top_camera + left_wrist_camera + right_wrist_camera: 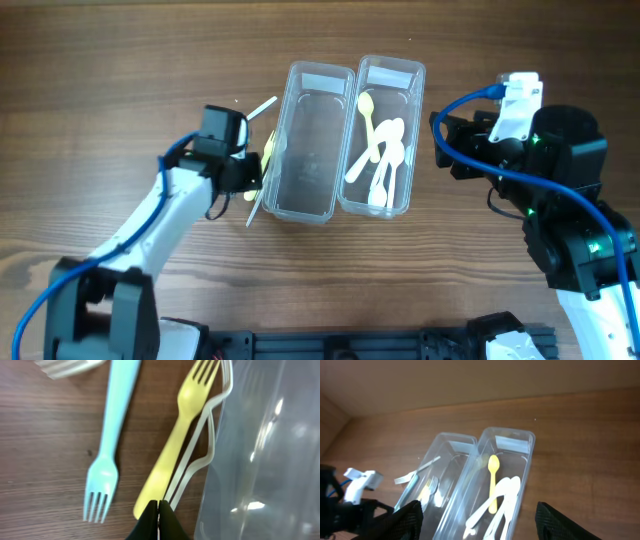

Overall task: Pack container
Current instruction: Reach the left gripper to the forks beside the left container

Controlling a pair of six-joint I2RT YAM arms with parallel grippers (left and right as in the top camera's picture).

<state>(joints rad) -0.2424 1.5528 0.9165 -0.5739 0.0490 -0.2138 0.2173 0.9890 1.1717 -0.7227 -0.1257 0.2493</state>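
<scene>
Sitting shut at the tail of the yellow fork point(176, 442), the left claw point(159, 510) faced light, slick plastic, probably best pinched mid-handle.

In right container point(395, 82): spoons point(385, 152); on table point(100, 100) left of left container point(310, 130): forks point(268, 148).

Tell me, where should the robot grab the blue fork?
Best guess: its handle's middle, from straight above, one finger each side. The blue fork lies flat on the table, the handle is long and narrow, and bare wood shows on both sides of it.
</scene>
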